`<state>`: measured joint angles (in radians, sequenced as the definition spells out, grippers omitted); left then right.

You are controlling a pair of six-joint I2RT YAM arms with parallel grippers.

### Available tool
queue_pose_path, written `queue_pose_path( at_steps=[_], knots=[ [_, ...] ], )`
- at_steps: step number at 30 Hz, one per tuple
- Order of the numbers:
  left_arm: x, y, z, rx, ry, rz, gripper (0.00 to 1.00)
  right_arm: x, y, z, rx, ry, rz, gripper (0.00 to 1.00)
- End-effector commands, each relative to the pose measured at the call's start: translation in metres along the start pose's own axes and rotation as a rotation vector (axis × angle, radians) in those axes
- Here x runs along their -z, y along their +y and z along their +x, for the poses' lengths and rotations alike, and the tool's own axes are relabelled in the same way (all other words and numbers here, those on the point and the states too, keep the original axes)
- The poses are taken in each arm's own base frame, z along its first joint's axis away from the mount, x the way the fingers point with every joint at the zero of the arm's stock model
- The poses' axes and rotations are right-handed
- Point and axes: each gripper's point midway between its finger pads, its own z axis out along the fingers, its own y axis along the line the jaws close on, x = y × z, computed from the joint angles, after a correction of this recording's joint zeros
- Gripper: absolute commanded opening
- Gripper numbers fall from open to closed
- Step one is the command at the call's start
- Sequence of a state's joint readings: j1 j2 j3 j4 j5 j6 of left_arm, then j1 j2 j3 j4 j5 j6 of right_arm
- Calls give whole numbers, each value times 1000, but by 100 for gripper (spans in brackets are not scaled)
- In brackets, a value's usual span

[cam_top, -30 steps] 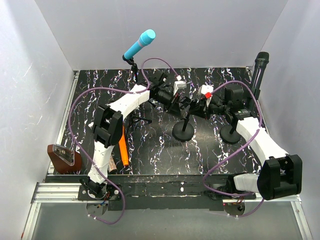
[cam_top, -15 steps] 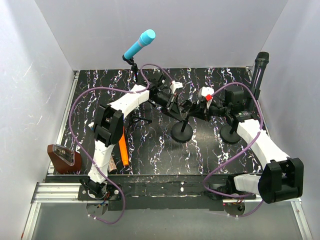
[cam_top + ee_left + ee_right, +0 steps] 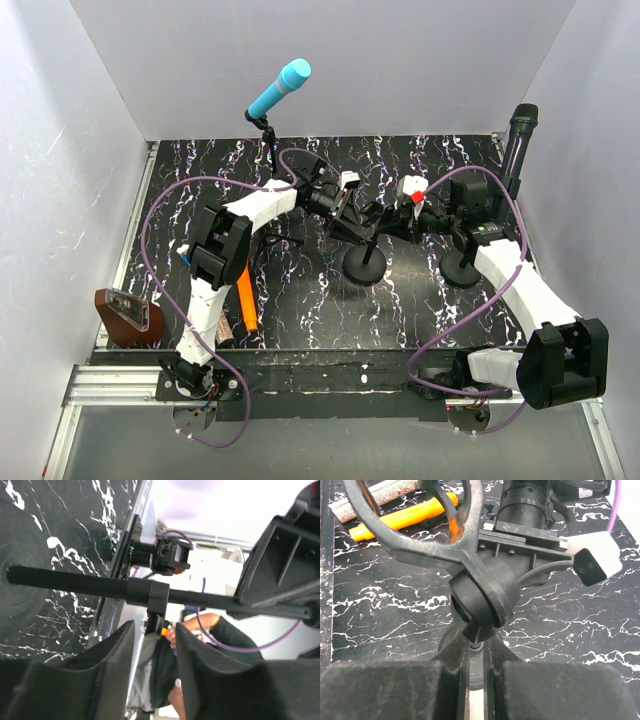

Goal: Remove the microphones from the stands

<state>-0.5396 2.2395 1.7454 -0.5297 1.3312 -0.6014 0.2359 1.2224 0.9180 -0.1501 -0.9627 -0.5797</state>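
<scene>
Matte black tabletop (image 3: 300, 320) veined in white like marble; at its far left edge a brown wedge-shaped block (image 3: 122, 312) with a clear plastic piece on top; nearer the middle a slim orange marker (image 3: 245, 298) lying flat beside the left arm.

At the back left, raised and tilted on a thin black stem, the blue microphone (image 3: 281, 87), smooth, cylindrical and round-ended; well apart from both grippers, behind and to the left of them.

Left gripper (image 3: 154, 632) with broad dark matte fingers parted by a narrow gap, nothing seen clamped between them; just beyond the fingertips the round black pole of the middle stand (image 3: 365, 262), ringed by a blocky collar (image 3: 150, 594); touching or merely close, cannot tell.

Right gripper (image 3: 476, 655) closed tight on that same pole, directly under a rounded pivot knuckle (image 3: 480, 600); above it a forked, rough-cast plastic clip (image 3: 430, 552), its prongs cut off at the frame's top.

At the far right the black microphone (image 3: 520, 135), upright against the wall, a long dark cylinder; beyond the right arm and apart from its gripper; lower shaft hidden behind the arm, above a second round base (image 3: 462, 268).
</scene>
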Motion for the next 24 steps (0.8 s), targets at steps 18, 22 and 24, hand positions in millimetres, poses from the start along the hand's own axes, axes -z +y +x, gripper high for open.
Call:
queue_pose_path(
  at_steps=[18,22,24],
  knots=[
    [52,3,-6,-1239,-274,-638,78,-1,1,14,-72,57,-1,1],
    [43,-7,-10,-1510,-272,-710,77,-1,4,15,-89,58,-8,1],
    [38,-16,-13,-1687,-288,-741,77,-2,4,16,-98,62,-13,1]
  ],
)
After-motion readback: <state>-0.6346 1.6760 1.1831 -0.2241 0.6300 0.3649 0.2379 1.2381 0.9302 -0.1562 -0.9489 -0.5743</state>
